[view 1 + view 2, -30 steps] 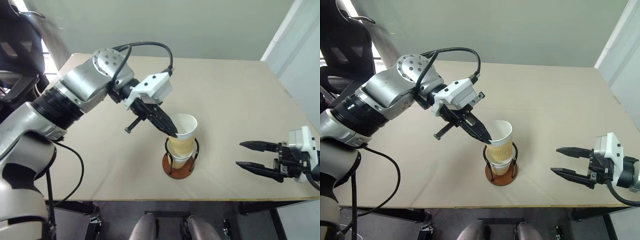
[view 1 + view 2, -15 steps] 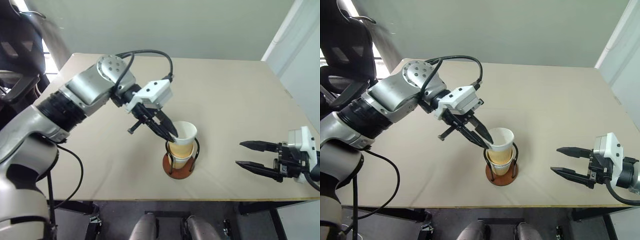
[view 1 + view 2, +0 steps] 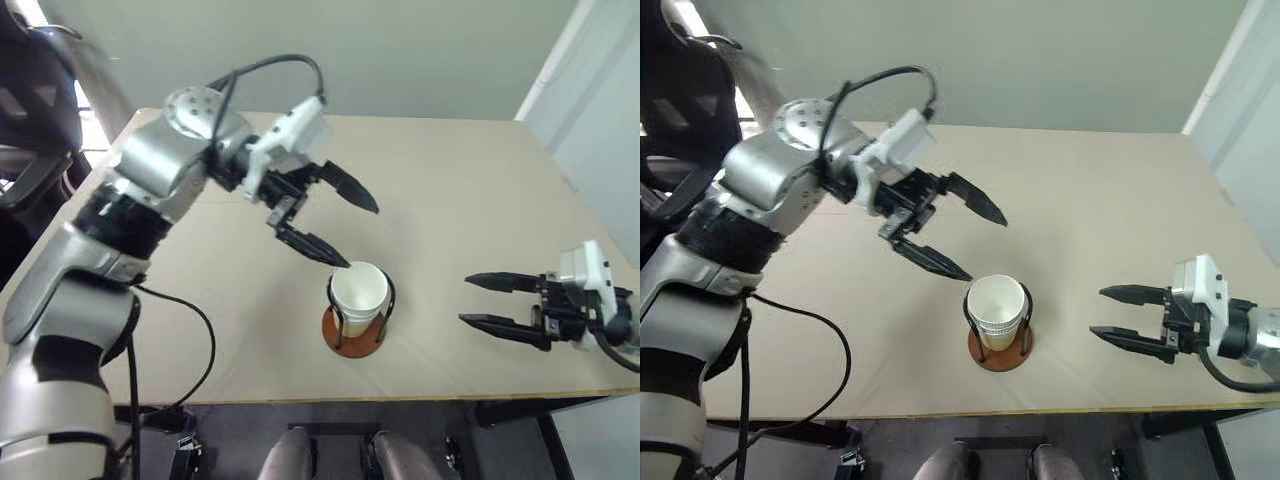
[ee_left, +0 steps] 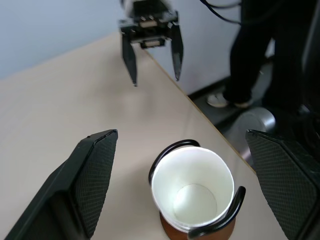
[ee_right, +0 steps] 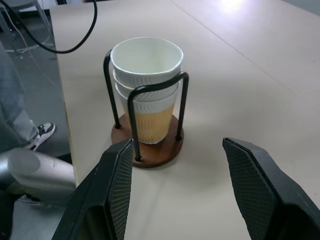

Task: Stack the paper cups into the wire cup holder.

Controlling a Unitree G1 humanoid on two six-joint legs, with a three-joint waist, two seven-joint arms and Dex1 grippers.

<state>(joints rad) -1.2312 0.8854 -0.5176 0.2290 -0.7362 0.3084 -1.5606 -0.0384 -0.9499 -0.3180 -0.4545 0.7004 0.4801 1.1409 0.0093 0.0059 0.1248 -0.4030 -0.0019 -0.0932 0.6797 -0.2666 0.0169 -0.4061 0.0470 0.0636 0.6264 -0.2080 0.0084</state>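
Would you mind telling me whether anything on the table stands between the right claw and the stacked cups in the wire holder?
Nothing visible does. Bare table lies between the open right claw and the paper cups nested in the wire cup holder.

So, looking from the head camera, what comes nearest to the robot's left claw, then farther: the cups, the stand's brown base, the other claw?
1. The stacked paper cups, just below the open left claw, near its lower finger.
2. The brown base of the wire stand, under the cups.
3. The right claw, far off toward the table's right edge.
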